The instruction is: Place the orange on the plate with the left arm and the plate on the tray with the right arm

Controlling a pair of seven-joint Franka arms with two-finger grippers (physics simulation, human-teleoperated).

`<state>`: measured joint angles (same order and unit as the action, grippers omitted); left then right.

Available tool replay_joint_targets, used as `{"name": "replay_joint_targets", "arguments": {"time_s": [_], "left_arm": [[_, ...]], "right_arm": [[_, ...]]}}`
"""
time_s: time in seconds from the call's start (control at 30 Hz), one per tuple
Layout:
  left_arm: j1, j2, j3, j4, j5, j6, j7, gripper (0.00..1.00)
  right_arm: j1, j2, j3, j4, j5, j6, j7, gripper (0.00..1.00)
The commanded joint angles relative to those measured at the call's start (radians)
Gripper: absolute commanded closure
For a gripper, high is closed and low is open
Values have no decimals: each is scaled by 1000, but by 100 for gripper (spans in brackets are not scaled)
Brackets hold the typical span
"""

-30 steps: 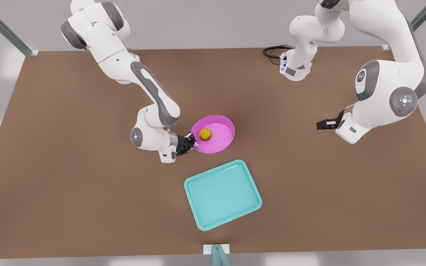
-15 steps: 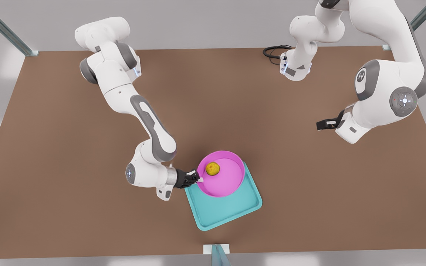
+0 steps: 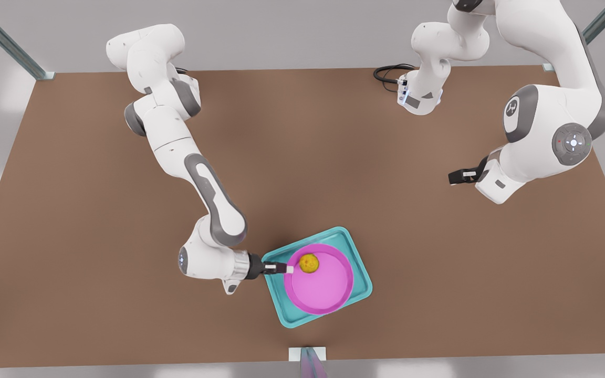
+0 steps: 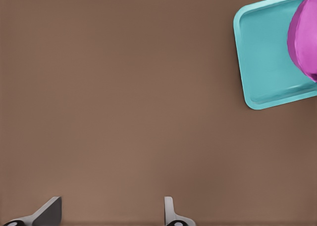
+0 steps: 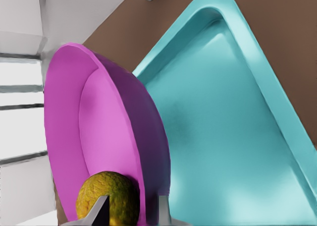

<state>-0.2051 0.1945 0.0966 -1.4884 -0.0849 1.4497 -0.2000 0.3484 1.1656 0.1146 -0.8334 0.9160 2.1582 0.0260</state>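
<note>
- The plate (image 3: 319, 286) is held by its left rim over the tray (image 3: 361, 286), with the orange (image 3: 309, 263) resting in it just beside the grip.
- The right pincer (image 3: 287, 269) is clamped on the plate rim, one finger inside and one outside.
- The left pincer (image 4: 111, 212) hangs with its fingers apart over bare table (image 3: 97, 220), well right of the tray, waiting.
- The plate is judged stiff and light; the round orange may roll if the plate is tipped, so a level rim hold is advised.

two white arms (image 3: 176, 136) with grey joint bands, round lit joint caps, black wrist sections, black cable (image 3: 386, 73) at one base.
</note>
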Motion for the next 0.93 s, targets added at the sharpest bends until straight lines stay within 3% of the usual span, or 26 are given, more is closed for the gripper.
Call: {"name": "replay_joint_targets", "arguments": {"time_s": [0.0,0.1,0.17,0.23,0.33,0.37,0.4,0.47,0.5,0.6,0.63,0.9], "left_arm": [[1,-1,0,0,1,-2,-1,0],[1,0,0,0,1,0,1,0],[1,2,0,0,1,0,1,0],[1,2,0,0,1,0,2,0],[1,2,0,0,1,1,13,0],[1,2,0,0,1,0,17,0],[1,2,2,2,11,-12,17,0],[1,10,0,33,13,-32,21,0],[1,13,0,34,11,-31,19,0],[1,45,0,59,8,-31,-4,0],[1,103,0,134,11,-101,7,0],[1,128,0,185,5,-152,21,0]], "right_arm": [[-2,-3,0,0,7,-11,301,0],[-28,-33,-1,-1,7,-78,304,0],[-86,-89,-26,0,-2,-244,305,0],[-81,-167,-234,56,-48,-501,285,0],[-91,-256,-260,48,-721,-538,-533,0],[-109,-342,-259,45,-870,-578,-583,0],[-111,-437,-260,46,-924,-698,-587,0],[-103,-587,-343,43,-924,-897,-584,0],[-108,-679,-343,-27,-936,-936,-580,0],[-114,-994,-319,-375,-1007,-893,-446,0],[-118,-1064,-316,-464,-1010,-854,-420,0],[-121,-1097,-299,-495,-1011,-854,-385,0]]}}
